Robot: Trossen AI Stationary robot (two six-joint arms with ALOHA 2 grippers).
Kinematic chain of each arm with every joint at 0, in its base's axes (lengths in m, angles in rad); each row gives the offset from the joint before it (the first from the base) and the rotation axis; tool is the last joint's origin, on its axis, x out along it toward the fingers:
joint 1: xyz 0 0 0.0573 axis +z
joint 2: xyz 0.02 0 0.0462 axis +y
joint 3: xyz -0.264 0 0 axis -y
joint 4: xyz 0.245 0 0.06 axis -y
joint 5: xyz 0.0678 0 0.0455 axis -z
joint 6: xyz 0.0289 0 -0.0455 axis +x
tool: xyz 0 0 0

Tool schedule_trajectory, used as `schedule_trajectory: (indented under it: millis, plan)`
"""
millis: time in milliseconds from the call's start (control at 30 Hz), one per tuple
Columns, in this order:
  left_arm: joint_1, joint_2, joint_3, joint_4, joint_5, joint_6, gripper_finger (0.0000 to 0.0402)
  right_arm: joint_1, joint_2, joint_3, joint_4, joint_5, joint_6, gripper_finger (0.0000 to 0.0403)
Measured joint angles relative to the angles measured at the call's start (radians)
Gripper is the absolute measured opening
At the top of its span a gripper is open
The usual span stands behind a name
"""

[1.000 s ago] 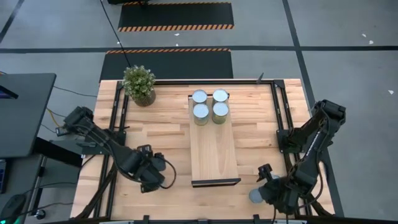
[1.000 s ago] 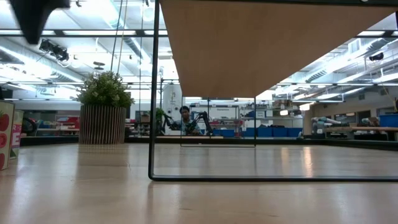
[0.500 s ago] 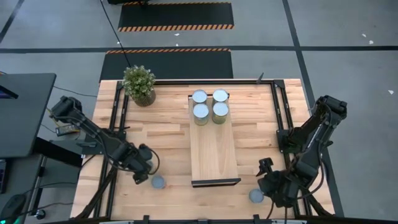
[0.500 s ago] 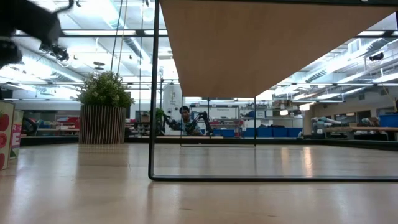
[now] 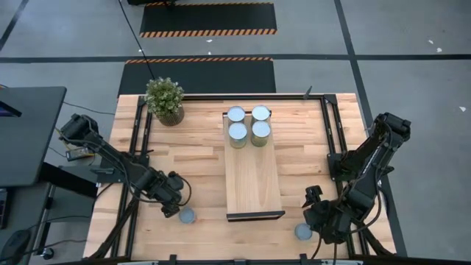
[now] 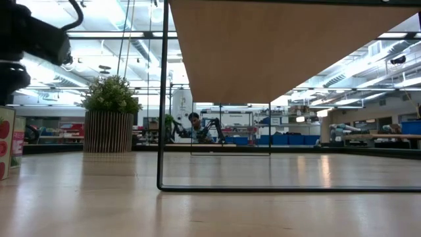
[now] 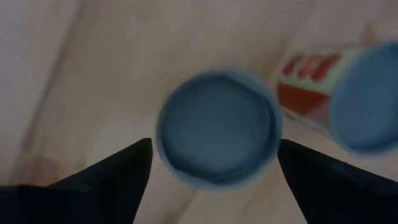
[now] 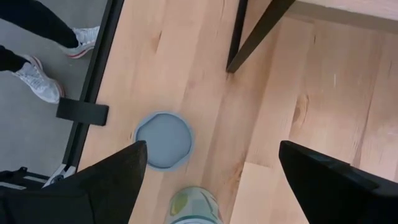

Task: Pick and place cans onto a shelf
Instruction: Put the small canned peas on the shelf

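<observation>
Four cans (image 5: pixel 249 123) stand on the far end of the raised light-wood shelf (image 5: pixel 254 184). My left gripper (image 5: pixel 172 199) (image 7: pixel 214 144) is open above a blue-grey-topped can (image 7: pixel 217 127) (image 5: pixel 187 215) that stands on the tabletop. Its fingers are on either side of the can and apart from it. A second can (image 7: pixel 364 93) with a red label stands beside it. My right gripper (image 5: pixel 324 218) (image 8: pixel 211 146) is open over the table's near right corner. One can (image 8: pixel 163 140) (image 5: pixel 302 232) stands ahead of it, and a green-labelled can (image 8: pixel 194 208) shows low between its fingers.
A potted plant (image 5: pixel 165 100) stands at the far left of the table. The shelf's thin black frame legs (image 6: pixel 161 131) rise from the tabletop. Red-labelled cans (image 6: pixel 8 141) show at the low view's left edge. A person's shoes (image 8: pixel 31 74) are on the floor beyond the table edge.
My left gripper has drawn back a little toward the table's far left, uncovering the can near the shelf's front left corner, and has come lower in the low view. My right gripper has shifted slightly toward the far edge, off the can by the near edge.
</observation>
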Motion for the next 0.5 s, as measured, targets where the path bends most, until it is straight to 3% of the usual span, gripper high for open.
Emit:
schedule_trajectory:
  millis: [500]
  plan:
    - [0.038, 0.12, 0.0, 0.098, -0.021, 0.095, 0.0349, -0.031, 0.0, 0.0, 0.002, -0.001, -0.009, 0.0354]
